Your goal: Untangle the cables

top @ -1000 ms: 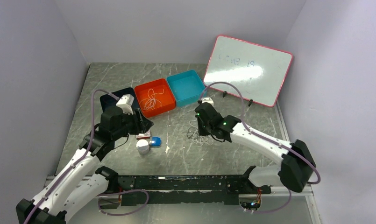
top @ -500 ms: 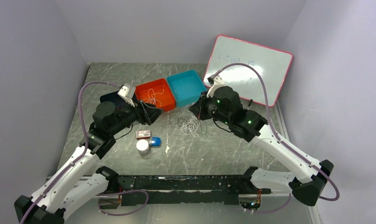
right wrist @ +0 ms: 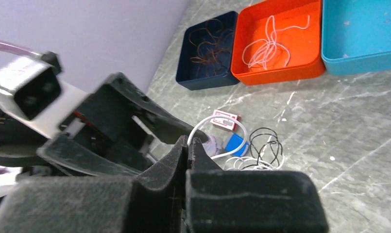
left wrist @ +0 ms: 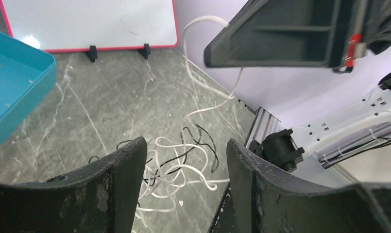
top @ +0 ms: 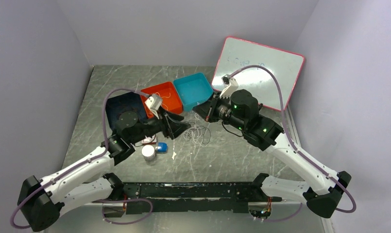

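Several thin white and black cables [top: 197,133] lie in loose squiggly loops on the grey marbled counter [top: 222,155]; the left hand [top: 182,127] has swung in just beside them, opened wider; beyond, the right hand [top: 201,111], drawn back, stays pinched shut on one white cable [left wrist: 185,46]

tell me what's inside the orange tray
A loose white cable lies inside the orange tray, nothing else visible. From above, the left wrist camera covers its near corner.

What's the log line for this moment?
left gripper: open, facing tangle | right gripper: shut on white cable, above tangle | tangle: not yet separated
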Tool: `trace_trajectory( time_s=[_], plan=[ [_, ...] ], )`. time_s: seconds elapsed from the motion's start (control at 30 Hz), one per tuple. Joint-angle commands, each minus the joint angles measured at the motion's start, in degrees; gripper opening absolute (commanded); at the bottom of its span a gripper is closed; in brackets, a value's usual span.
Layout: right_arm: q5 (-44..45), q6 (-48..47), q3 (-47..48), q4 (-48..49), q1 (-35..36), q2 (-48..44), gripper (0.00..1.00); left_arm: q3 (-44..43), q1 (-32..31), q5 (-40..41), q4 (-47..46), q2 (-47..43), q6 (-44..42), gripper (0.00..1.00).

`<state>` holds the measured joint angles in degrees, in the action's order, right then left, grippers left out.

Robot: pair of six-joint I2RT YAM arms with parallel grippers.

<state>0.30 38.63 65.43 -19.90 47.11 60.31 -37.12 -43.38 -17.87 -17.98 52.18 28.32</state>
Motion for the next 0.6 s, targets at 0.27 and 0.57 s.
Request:
trace_trajectory(
  time_s=[0.27,0.57],
  plan=[
    [-4.2,3.6,0.2,4.7,0.3,-1.0,0.00,-0.6,-3.9,4.0,-10.1,7.3,-1.4,0.65],
    [-6.9,5.4,-0.5,7.4,0.3,-0.5,0.00,-1.8,-4.1,3.9,-14.2,12.8,-0.5,0.62]
  ],
)
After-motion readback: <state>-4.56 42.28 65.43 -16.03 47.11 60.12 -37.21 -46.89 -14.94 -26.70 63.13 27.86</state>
